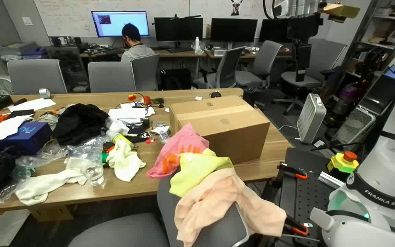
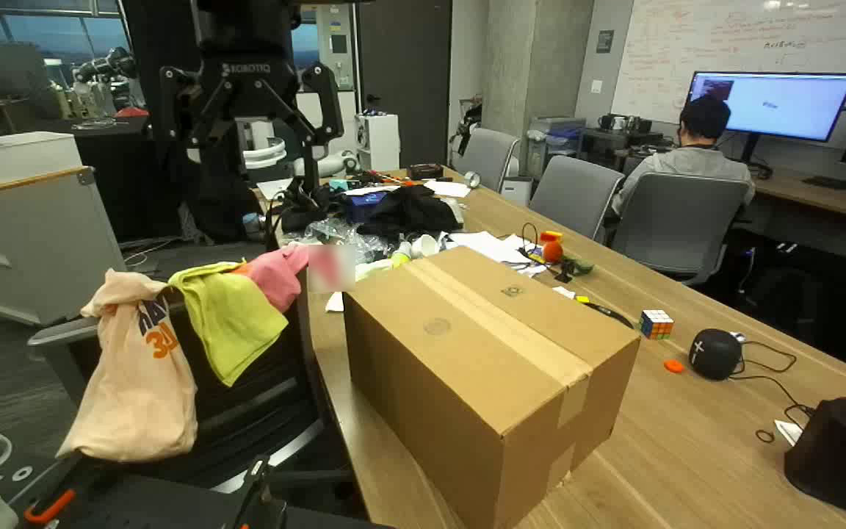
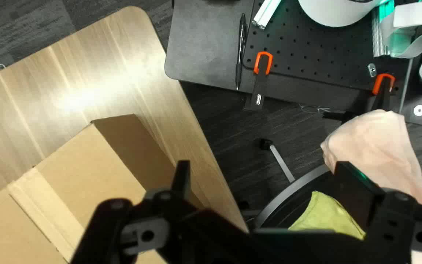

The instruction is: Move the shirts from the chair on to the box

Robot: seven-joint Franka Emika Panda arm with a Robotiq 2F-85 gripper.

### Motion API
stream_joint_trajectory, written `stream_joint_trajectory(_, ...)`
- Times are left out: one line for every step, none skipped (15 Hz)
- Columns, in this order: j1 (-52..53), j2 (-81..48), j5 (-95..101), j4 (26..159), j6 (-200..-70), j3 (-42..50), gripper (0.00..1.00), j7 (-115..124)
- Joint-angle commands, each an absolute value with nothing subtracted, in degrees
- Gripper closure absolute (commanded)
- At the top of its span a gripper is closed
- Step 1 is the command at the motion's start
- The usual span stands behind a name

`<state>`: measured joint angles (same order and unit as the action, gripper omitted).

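In an exterior view, a wood-grain counter [image 1: 273,151] is spreading from nine o'clock across to four. A grey office chair [image 1: 223,228] is standing at six o'clock, its backrest rising beside the counter's near edge. A taped cardboard box [image 1: 218,116] is resting on the counter, at about twelve o'clock from that backrest. The peach shirt [image 1: 214,195] is draping over the backrest, one end hanging toward four o'clock. The yellow shirt [image 1: 197,168] is lying on the chair at eleven o'clock from the peach one, and the pink shirt [image 1: 187,140] is lying there too, at eleven o'clock from the yellow one and near the box. In the wrist view, the black claw [image 3: 265,179] is standing with its fingers [image 3: 357,192] wide apart, while the box is showing at eight o'clock and the peach shirt at three. In an exterior view, a Rubik's cube [image 2: 656,324] is sitting on the counter, at three o'clock from the box.
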<state>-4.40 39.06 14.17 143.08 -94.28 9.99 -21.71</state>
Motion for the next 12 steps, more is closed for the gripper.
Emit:
stream_joint_trajectory(-3.8,39.1,14.4,142.8,-94.1,10.4,0.00,-21.4)
stream_joint_trajectory(-3.8,39.2,14.4,142.7,-94.1,10.4,0.00,-21.4)
stream_joint_trajectory(-3.8,39.2,14.4,142.6,-94.1,10.4,0.00,-21.4)
stream_joint_trajectory(-3.8,39.2,14.4,142.5,-94.1,10.4,0.00,-21.4)
stream_joint_trajectory(-3.8,39.2,14.4,142.5,-94.1,10.4,0.00,-21.4)
stream_joint_trajectory(-3.8,39.2,14.4,142.5,-94.1,10.4,0.00,-21.4)
stream_joint_trajectory(-3.6,39.4,14.2,143.0,-94.3,10.3,0.00,-21.4)
stream_joint_trajectory(-3.3,39.6,14.0,143.7,-94.5,10.0,0.00,-21.3)
stream_joint_trajectory(-2.8,40.1,14.1,145.2,-95.0,9.4,0.00,-21.1)
stream_joint_trajectory(-2.2,40.3,13.9,146.3,-95.4,8.7,0.00,-20.6)
stream_joint_trajectory(-1.5,40.6,13.6,147.5,-95.6,8.1,0.00,-20.3)
stream_joint_trajectory(-0.6,40.8,13.3,148.6,-95.7,7.4,0.00,-20.2)
